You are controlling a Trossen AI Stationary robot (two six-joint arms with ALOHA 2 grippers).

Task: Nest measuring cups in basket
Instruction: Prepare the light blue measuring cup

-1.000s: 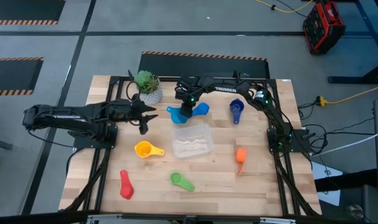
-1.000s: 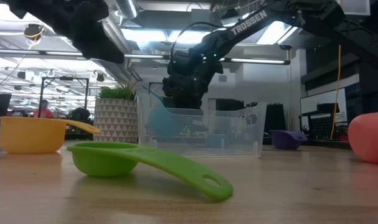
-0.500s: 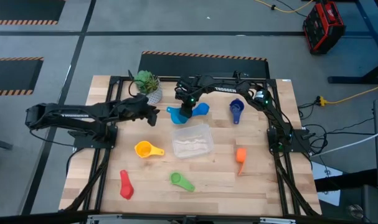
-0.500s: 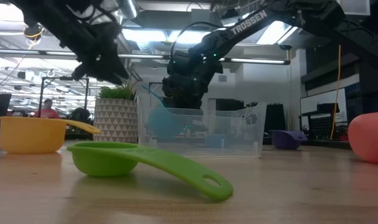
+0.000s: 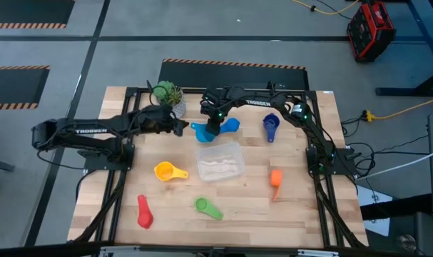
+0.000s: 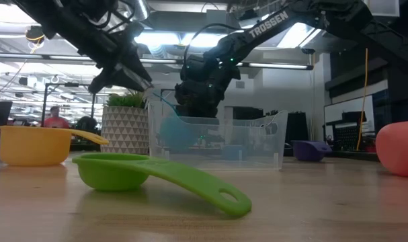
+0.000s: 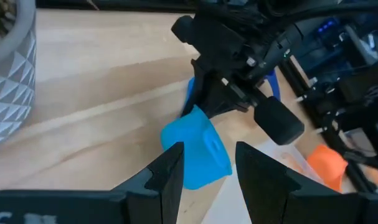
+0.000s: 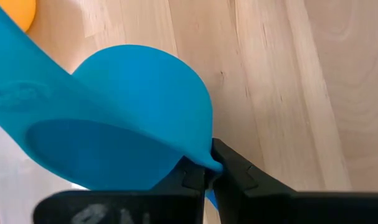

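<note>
Light blue measuring cup point(image 5: 215, 128) pinched by its rim in the right gripper point(image 5: 212, 128), just behind the far edge of the clear basket point(image 5: 220, 160), bowl tipped and partly off the wood in the right wrist view point(image 8: 132, 118), fingers there pressed together on the thin plastic edge. Long axis roughly across the table, handle end toward the left arm's side point(image 5: 199, 129), bowl end toward the dark blue cup point(image 5: 271, 127). Best done, by judgement: keep the pinch firm on the rim, lift enough to clear the basket wall, carry forward over the middle of the basket, level the bowl mouth-up, then lower before letting go so as to leave room for smaller cups to sit inside. Some risk of the cup swivelling in so narrow a grip, or catching the basket's far wall. Left gripper point(image 5: 179, 126) just beside the handle end, near the potted plant point(image 5: 167, 96), fingers spread apart around empty air in the left wrist view point(image 7: 207, 168), pointed at the cup point(image 7: 198, 152). Elsewhere on the table: yellow cup point(image 5: 169, 171), green cup point(image 5: 206, 208), red cup point(image 5: 143, 212), orange cup point(image 5: 275, 178), all outside the basket.
</note>
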